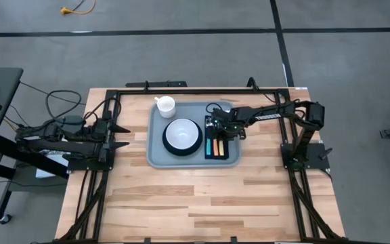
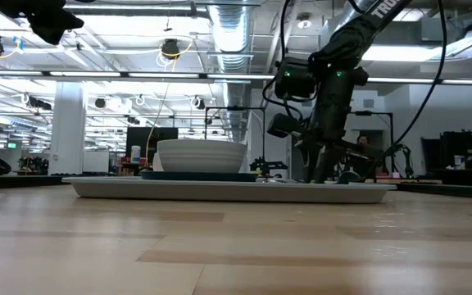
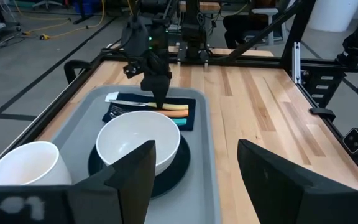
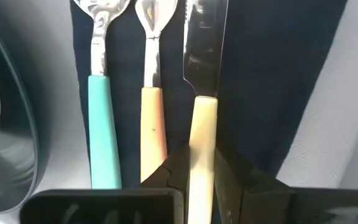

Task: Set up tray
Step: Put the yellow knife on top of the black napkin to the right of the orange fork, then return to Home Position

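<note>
The tray [image 1: 156, 157] lay mid-table; the right gripper [image 4: 199, 180] was pinching the cream-handled knife [image 4: 202, 93] over the navy cloth [image 4: 272, 74]. A careless release could push it onto the orange-handled spoon [image 4: 152, 118]

Bowl [image 1: 182, 133], cutlery [image 1: 216, 146] on tray [image 1: 156, 157]

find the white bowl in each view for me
High view: round white ceramic bowl at the grey-blue plastic tray's middle.
Low view: bowl left of centre, on the tray.
Left wrist view: bowl low centre.
Right wrist view: cannot tell.
Shared landmark: the dark round plate under the bowl.
</note>
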